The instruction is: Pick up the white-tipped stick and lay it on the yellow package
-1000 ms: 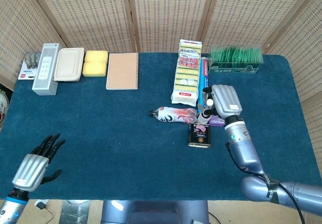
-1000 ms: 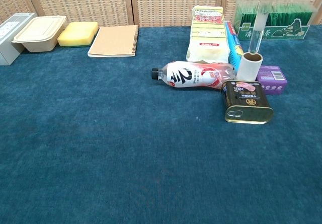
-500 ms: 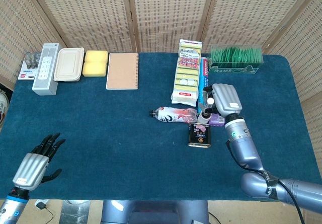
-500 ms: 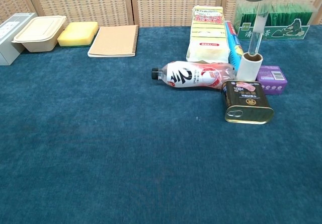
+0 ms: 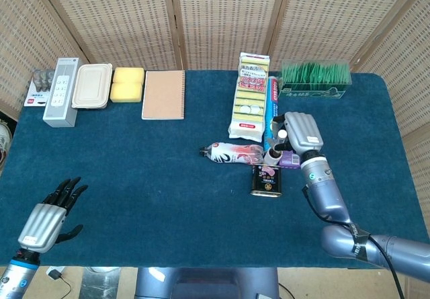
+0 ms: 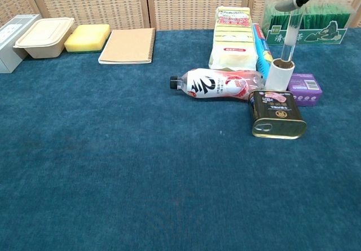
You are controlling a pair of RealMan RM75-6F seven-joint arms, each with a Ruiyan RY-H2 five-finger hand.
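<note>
We have our right hand (image 5: 300, 132) pinching the top of the stick (image 6: 288, 39), which is held upright with its lower end (image 6: 280, 74) at the mouth of the white roll beside the yellow package (image 5: 249, 97), so laying it down remains; left hand (image 5: 48, 216) idle, fingers apart

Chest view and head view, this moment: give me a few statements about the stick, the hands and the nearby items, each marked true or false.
1. The white-tipped stick is held upright with its lower end at the mouth of the white roll. True.
2. The right hand is at the top of the stick. True.
3. The stick already lies on the yellow package. False: it is held upright at the white roll, between the package and the purple box.
4. The left hand holds the bottle. False: it holds nothing, fingers apart, at the table's near left edge.
5. The can lies in front of the bottle and the stick. True.
</note>
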